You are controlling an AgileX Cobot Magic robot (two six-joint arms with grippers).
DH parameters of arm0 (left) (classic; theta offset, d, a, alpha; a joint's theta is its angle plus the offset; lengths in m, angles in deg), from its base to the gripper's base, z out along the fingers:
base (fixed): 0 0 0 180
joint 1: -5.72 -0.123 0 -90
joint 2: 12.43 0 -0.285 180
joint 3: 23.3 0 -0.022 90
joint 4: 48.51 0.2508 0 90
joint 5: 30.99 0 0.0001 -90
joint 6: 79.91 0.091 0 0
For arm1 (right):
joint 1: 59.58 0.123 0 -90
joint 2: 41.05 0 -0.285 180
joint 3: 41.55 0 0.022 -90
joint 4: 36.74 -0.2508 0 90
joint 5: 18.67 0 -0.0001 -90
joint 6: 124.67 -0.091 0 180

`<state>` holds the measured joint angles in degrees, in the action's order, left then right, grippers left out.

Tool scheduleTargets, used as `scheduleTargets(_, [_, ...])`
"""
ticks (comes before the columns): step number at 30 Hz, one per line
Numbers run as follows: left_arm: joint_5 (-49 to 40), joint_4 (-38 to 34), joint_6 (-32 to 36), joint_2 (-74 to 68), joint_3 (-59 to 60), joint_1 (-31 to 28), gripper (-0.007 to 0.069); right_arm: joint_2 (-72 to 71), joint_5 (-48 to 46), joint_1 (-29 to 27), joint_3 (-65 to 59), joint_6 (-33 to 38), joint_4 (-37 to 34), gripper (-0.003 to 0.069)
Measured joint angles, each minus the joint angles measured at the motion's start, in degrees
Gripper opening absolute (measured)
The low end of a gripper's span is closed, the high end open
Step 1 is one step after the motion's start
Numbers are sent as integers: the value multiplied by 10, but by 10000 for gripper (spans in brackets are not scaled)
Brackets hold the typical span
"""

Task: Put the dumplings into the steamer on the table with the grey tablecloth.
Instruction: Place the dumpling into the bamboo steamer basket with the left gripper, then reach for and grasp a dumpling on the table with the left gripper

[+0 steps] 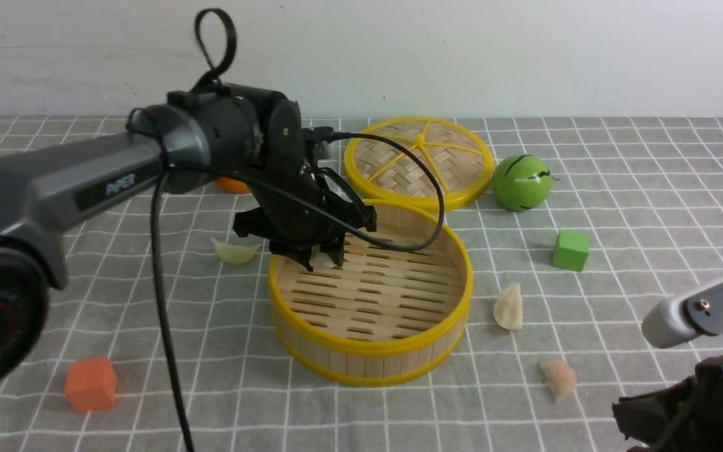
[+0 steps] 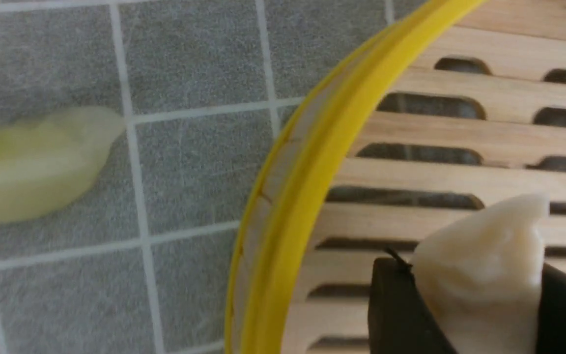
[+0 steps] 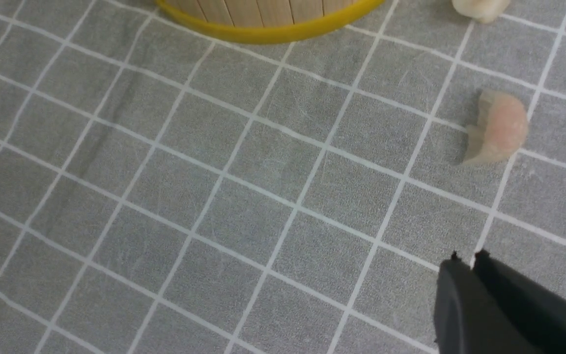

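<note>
Grey tablecloth (image 1: 650, 188) lies under the steamer (image 1: 371, 351). Over the steamer's slatted floor, close to its left rim, my left gripper (image 1: 324, 258) pinches a whitish dumpling (image 2: 484, 255) between its jaws. Outside the steamer, a greenish dumpling (image 1: 236, 252) lies just left of it, a cream dumpling (image 1: 509, 307) just right, and a pinkish dumpling (image 1: 558, 378) farther right and nearer me. My right gripper (image 3: 467, 260) hangs beyond that, jaws pressed together and empty.

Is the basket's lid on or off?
Off. The lid lies flat on the tablecloth behind the steamer, whose slatted floor shows.
</note>
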<state>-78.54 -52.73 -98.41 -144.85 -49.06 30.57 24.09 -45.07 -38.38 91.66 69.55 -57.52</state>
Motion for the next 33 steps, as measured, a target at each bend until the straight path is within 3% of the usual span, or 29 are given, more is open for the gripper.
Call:
scheduleTargets(3, [-35,0,-2,-31,-54,0,296,0,0,0,0,1,0,33])
scheduleTargets(9, [-155,10,-19,-48,-160,0,421,0,-1,0,0,1,2,33])
scheduleTargets(13, [-220,60,-20,-41,-248,0,462,0,5,0,0,1,2,33])
scheduleTargets(18, [-230,132,-22,-34,-266,-21,468,0,6,0,0,1,3,34])
scheduleTargets(27, [-230,42,-54,-43,-175,-131,468,0,6,0,0,1,4,42])
scheduleTargets(33, [-211,26,-76,-83,-166,-144,468,0,8,0,0,1,5,42])
